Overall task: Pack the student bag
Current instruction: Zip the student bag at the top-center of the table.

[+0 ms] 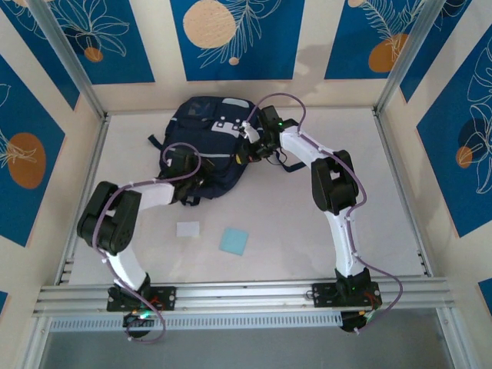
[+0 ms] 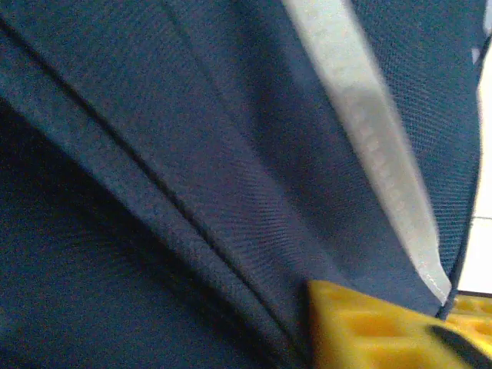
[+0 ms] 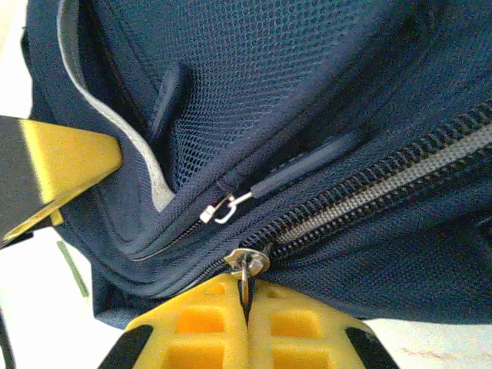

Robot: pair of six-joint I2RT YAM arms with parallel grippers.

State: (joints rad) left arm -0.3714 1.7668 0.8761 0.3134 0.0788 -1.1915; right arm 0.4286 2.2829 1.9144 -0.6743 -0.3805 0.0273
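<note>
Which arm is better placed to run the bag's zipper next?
Right. The right gripper is shut on the zipper pull; the left gripper is against plain fabric of the bag, away from that pull.

Robot test cell in a lab. Aluminium posts (image 1: 68,60) frame a white table (image 1: 269,223); blue printed panels (image 1: 115,38) wall it in.

No readable text, label, brand, number or sign appears on anything in these views.
</note>
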